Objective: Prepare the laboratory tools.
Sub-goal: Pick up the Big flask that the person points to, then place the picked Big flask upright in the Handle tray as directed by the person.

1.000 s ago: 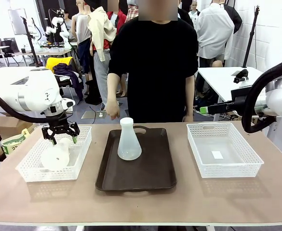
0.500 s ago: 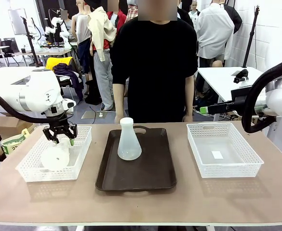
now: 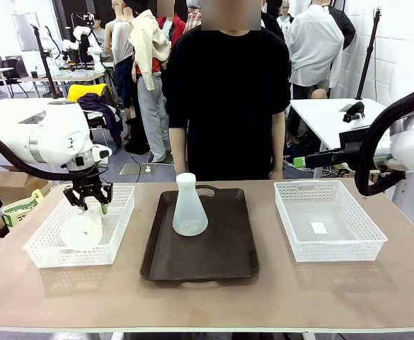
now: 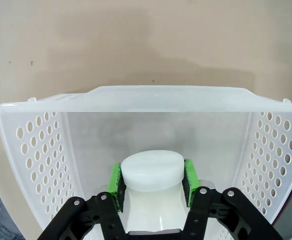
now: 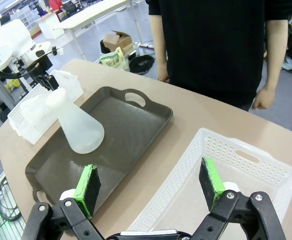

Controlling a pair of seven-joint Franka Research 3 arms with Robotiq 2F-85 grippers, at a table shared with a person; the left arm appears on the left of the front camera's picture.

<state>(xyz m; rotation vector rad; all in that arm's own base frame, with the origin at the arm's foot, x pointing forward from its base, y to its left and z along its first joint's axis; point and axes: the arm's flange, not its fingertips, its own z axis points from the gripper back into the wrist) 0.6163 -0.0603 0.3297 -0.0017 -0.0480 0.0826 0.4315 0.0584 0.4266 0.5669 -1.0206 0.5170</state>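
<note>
My left hand pinches the neck of a flask in the left basket. My right hand is spread wide.

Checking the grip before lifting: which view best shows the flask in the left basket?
Left wrist view: the flask neck sits between the left gripper's green pads. Front view shows its body, neck blocked by the gripper.
</note>
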